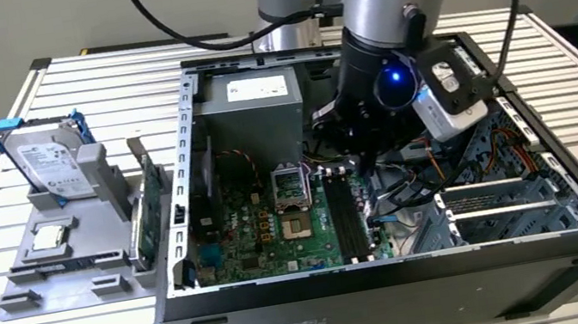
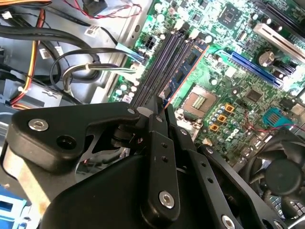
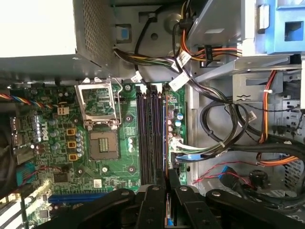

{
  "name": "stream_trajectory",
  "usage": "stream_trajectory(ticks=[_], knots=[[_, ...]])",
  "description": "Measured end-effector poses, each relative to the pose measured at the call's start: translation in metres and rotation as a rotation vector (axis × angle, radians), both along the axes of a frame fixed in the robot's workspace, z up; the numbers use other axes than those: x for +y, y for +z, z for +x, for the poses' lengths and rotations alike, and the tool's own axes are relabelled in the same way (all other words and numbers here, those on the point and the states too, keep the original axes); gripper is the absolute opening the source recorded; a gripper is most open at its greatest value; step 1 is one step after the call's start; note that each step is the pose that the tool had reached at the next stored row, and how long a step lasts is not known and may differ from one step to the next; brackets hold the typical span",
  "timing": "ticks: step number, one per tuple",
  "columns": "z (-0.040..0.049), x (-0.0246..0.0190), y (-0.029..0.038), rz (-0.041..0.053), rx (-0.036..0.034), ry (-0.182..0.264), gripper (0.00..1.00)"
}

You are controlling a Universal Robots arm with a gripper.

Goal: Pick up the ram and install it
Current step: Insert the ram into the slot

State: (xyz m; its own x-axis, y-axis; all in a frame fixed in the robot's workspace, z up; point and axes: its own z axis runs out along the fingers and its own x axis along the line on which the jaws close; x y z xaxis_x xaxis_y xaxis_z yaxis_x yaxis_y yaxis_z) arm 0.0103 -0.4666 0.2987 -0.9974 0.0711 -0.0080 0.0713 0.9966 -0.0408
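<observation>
Inside the open computer case (image 1: pixel 400 275), the gripper (image 3: pixel 166 177) has its fingers (image 3: pixel 159 183) together, clamped on the ram (image 3: pixel 165 143), which hangs edgewise above the memory slots (image 3: pixel 150 138) just beside the empty processor socket (image 3: pixel 104 145) on the motherboard (image 3: pixel 57 143).

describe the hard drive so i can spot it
At the exterior view's left, beside the open computer case, sits a grey stand. The hard drive stands on edge at its back: silver, in a blue frame, unlike the thin green card nearby.
</observation>
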Motion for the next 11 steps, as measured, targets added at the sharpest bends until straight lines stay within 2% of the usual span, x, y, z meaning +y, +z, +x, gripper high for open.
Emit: stream_trajectory(ticks=[5, 8, 11], knots=[[-0.0006, 0.0, -0.0044, -0.0002, 0.0078, -0.003, 0.0], [-0.0006, 0.0, -0.0095, -0.0002, 0.0089, -0.004, 0.0], [-0.0007, 0.0, -0.0112, -0.0002, 0.0108, -0.004, 0.0]])
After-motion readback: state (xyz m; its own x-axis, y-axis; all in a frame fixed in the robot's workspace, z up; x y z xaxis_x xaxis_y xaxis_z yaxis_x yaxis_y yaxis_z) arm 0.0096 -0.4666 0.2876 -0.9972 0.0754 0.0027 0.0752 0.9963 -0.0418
